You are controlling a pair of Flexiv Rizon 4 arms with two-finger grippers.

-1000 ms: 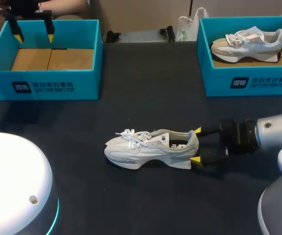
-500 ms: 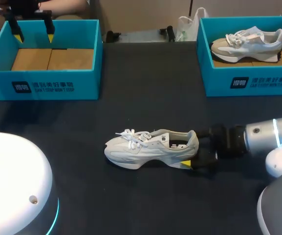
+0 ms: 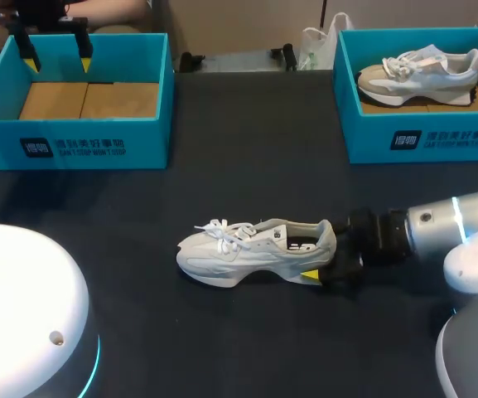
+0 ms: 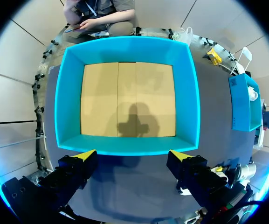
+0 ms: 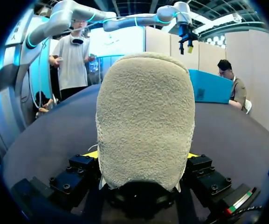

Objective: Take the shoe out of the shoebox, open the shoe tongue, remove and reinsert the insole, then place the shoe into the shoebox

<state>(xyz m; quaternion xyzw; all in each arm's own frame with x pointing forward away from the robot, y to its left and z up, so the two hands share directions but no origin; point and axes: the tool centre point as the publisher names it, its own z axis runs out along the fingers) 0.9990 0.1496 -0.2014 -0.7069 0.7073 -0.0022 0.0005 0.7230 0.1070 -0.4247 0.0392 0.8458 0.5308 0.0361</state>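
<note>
Shoe [image 3: 255, 251] on table [image 3: 247, 149], heel between fingers [image 3: 310, 275]

- Two teal shoeboxes [image 3: 73, 145] [image 3: 421, 141], one far left, one far right.
- Two white sneakers [image 3: 251, 253] [image 3: 421, 70], one near the middle, one inside the far right shoebox.
- Two yellow-tipped grippers: left gripper [image 3: 56, 60] far left, right gripper [image 3: 325, 250] near right.

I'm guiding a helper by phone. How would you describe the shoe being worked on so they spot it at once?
On the dark table, in front of the two blue boxes, a pale shoe lies alone, toe to the robot's left. Unlike the other shoe, which sits inside the right box, it has the right gripper shut on its heel.
</note>
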